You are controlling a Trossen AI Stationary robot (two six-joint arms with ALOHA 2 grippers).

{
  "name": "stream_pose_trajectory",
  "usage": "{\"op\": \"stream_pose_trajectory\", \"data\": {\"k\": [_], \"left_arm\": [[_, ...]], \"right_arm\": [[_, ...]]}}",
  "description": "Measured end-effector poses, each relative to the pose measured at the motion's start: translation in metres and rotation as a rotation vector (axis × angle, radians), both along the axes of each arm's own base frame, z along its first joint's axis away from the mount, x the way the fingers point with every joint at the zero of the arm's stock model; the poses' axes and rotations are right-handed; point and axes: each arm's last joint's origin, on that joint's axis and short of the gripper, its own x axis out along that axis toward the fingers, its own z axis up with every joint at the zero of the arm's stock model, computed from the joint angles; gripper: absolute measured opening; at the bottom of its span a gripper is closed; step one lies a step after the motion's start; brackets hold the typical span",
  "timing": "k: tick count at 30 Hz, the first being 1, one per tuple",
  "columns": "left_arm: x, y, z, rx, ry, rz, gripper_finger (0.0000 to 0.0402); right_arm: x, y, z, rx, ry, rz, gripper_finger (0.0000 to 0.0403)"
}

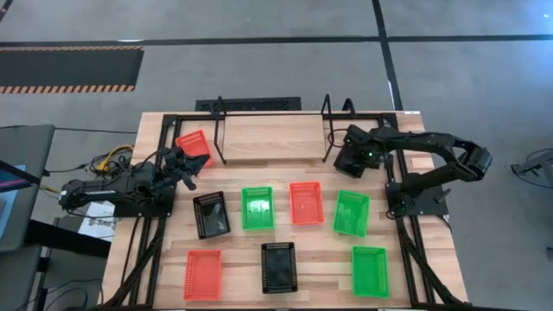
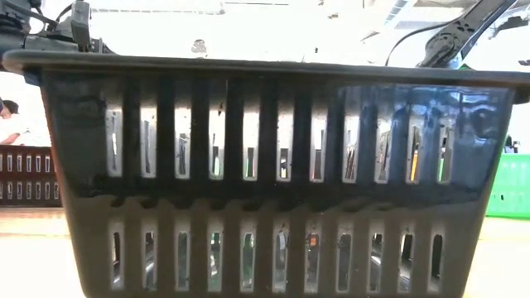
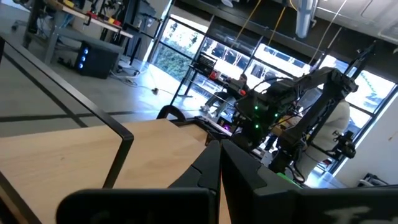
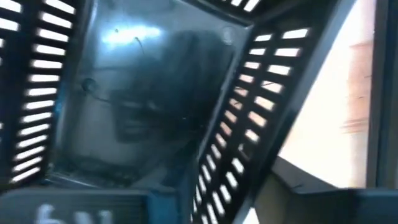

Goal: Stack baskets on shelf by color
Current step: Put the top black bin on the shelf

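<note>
Beside the shelf point(image 1: 272, 138), right gripper point(image 1: 352, 161) jaws unclear over black basket point(image 4: 143, 99); left gripper point(image 1: 192, 164) jaws pressed together.

Shelf point(image 1: 272, 136): low black wire rack w/ two looped end brackets, at far edge of table, its wood deck bare.

Baskets, slatted plastic trays, most upright & apart:
- red point(image 1: 194, 145) tilted, just left of shelf.
- middle row, left to right: black point(image 1: 211, 214), green point(image 1: 257, 207), red point(image 1: 306, 202), green point(image 1: 351, 212).
- near row: red point(image 1: 203, 274), black point(image 1: 278, 266), green point(image 1: 370, 270).
- third black basket point(image 4: 143, 93) at right end of shelf, seen from inside in right wrist view; its pose I cannot tell.

Low view is filled by slatted wall of the near black one.
</note>
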Motion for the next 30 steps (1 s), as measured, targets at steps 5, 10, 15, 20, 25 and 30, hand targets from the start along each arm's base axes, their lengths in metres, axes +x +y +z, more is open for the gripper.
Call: {"op": "stream_pose_trajectory", "data": {"k": [5, 10, 15, 20, 25, 30], "left_arm": [[0.0, 0.0, 0.0, -0.002, -0.002, 0.0, 0.0], [0.0, 0.0, 0.0, -0.005, -0.003, -0.001, 0.0], [0.0, 0.0, 0.0, -0.005, -0.003, 0.0, 0.0], [0.0, 0.0, 0.0, -0.005, -0.003, 0.0, 0.0], [0.0, 0.0, 0.0, -0.005, -0.003, 0.0, 0.0], [0.0, 0.0, 0.0, -0.005, -0.003, 0.001, 0.0]], "right_arm": [[0.0, 0.0, 0.001, 0.002, 0.005, 0.049, 0.0015], [-0.001, 0.003, 0.015, -0.016, -0.006, 0.092, 0.0006], [-0.005, 0.011, 0.058, -0.132, -0.022, 0.122, 0.0004], [-0.011, 0.026, 0.122, -0.279, -0.118, 0.163, 0.0003], [-0.013, 0.04, 0.188, -0.513, -0.255, 0.218, 0.0003], [0.006, 0.044, 0.245, -0.76, -0.523, 0.388, 0.0003]]}}
